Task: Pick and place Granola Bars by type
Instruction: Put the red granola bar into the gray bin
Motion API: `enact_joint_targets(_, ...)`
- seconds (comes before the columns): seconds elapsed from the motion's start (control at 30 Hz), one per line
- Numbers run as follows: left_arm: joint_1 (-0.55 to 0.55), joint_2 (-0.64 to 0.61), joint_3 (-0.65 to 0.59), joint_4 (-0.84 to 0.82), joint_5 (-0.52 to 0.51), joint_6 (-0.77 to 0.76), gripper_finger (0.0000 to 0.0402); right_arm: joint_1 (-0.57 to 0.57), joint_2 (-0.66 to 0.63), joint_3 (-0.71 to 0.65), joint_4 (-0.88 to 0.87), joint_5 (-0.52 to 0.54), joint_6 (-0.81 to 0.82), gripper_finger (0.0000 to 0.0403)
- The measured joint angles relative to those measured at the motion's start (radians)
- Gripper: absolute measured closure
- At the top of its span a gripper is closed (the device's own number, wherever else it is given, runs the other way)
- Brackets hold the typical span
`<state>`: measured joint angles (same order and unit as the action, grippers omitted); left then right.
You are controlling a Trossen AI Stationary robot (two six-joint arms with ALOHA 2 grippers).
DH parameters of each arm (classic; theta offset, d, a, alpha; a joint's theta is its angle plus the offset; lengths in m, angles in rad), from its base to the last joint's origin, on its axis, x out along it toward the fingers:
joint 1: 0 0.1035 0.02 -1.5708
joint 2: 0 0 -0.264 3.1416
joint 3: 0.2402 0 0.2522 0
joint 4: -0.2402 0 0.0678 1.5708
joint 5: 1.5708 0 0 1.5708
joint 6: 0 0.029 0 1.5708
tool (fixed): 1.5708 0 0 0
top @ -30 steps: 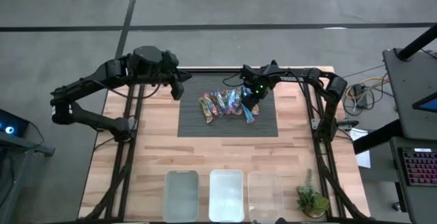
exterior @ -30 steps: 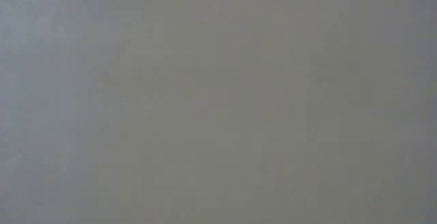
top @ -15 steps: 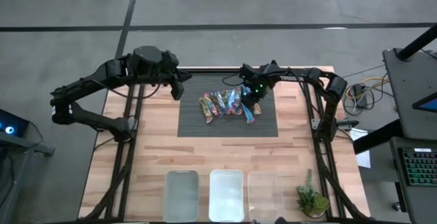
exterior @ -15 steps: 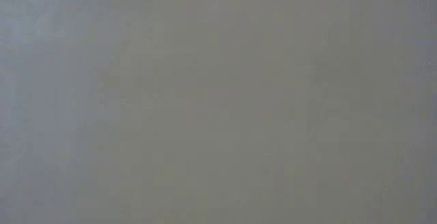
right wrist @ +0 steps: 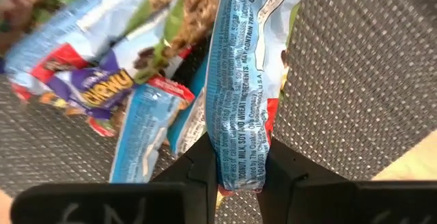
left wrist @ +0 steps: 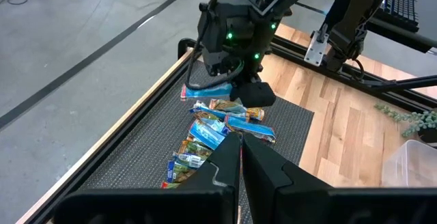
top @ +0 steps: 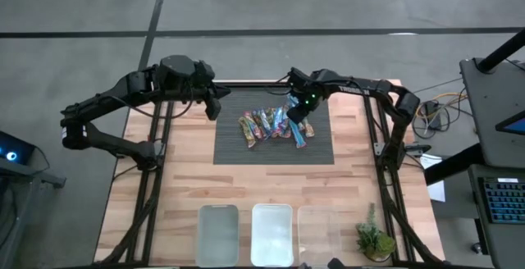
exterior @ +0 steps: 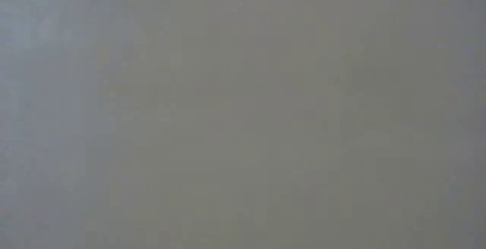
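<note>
— So, from above?
— Granola Bars (top: 271, 126) lie heaped on the dark mat (top: 238, 150). The right gripper (top: 297, 115) stoops over the heap's three o'clock end; the left gripper (top: 215, 105) waits at the mat's ten o'clock corner. Three bins (top: 271, 234) line the table's six o'clock edge.
— Low view?
— Blank grey.
— Left wrist?
— Its fingers (left wrist: 225, 162) are pressed together; beyond, the right arm bends down, a blue bar (left wrist: 212, 89) beneath it.
— Right wrist?
— Fingers (right wrist: 201, 159) pinch the blue bar (right wrist: 240, 80); "The Quaker Oats Company" reads there, "CHEWY" on another bar.
</note>
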<state>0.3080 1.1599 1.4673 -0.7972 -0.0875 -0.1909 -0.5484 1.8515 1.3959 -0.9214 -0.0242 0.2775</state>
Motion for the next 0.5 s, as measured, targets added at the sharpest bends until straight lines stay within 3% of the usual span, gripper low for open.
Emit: enact_joint_targets(0.5,0.0,0.0,0.0,0.0,0.0,0.006,0.0401,0.095,-0.152,0.085,-0.224,-0.027,0.011,0.034)
